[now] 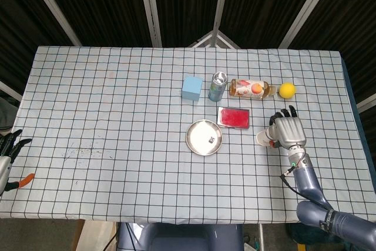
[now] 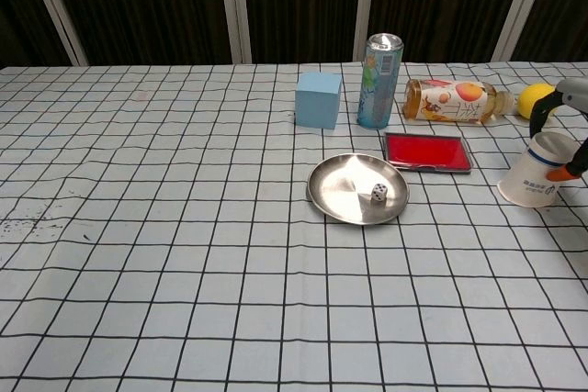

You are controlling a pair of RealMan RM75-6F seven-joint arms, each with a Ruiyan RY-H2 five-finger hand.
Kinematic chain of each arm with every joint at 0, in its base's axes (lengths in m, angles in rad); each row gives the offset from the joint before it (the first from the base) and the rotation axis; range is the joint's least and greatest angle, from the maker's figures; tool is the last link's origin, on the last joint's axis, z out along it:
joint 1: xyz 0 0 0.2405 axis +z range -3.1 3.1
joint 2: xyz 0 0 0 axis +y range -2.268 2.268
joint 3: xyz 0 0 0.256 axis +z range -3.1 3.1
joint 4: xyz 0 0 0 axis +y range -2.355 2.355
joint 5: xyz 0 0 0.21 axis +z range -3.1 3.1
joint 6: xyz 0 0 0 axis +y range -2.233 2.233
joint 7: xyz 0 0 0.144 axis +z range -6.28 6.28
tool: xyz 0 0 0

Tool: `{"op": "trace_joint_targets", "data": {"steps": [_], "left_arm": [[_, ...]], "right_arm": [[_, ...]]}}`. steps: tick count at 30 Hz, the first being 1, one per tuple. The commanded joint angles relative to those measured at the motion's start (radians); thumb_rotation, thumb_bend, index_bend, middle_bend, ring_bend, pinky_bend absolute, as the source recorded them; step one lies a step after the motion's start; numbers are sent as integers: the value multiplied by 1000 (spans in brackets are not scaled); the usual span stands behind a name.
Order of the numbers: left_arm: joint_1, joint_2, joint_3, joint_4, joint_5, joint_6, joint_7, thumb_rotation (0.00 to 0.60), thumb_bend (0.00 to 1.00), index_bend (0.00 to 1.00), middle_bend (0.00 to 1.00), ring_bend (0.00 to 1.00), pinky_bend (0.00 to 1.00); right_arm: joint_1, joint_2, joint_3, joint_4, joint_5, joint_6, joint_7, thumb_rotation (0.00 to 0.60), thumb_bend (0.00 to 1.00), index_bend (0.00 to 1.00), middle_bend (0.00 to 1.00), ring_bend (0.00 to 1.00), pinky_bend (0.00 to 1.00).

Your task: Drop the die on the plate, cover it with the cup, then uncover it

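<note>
one white cup point(image 2: 534, 178) with unreadable blue print, being released by right hand point(image 1: 288, 132)

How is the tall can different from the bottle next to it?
The can stands upright, but the bottle lies on its side. The can is blue-green with a silver top; the bottle is clear plastic holding amber drink, with a peach on its label. The can sits beside the blue cube, while the bottle's far end points toward the yellow ball. Both are drink containers at the back of the table.
</note>
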Motion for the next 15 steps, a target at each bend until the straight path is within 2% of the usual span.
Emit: {"op": "trace_joint_targets", "data": {"steps": [1, 4, 8, 11, 15], "left_arm": [[0, 0, 0, 0, 0, 0, 0, 600, 293, 164, 0, 0, 24], [0, 0, 1, 0, 2, 0, 0, 600, 294, 164, 0, 0, 24], [1, 2, 1, 0, 1, 2, -5, 600, 293, 164, 0, 0, 24], [3, 5, 0, 1, 1, 4, -14, 600, 293, 164, 0, 0, 24], [5, 8, -2, 2, 1, 9, -26, 600, 294, 165, 0, 0, 24]], "right_arm": [[3, 30, 5, -32, 25, -19, -2, 600, 31, 73, 110, 49, 0], [0, 62, 16, -73, 28, -25, 23, 600, 23, 18, 85, 37, 0], [-24, 158, 49, -197, 4, -2, 95, 600, 23, 0, 66, 27, 0], [-67, 233, 62, -295, -50, 64, 144, 600, 22, 0, 64, 27, 0], [-170, 325, 43, -435, -152, 216, 196, 600, 21, 0, 64, 41, 0]]}}
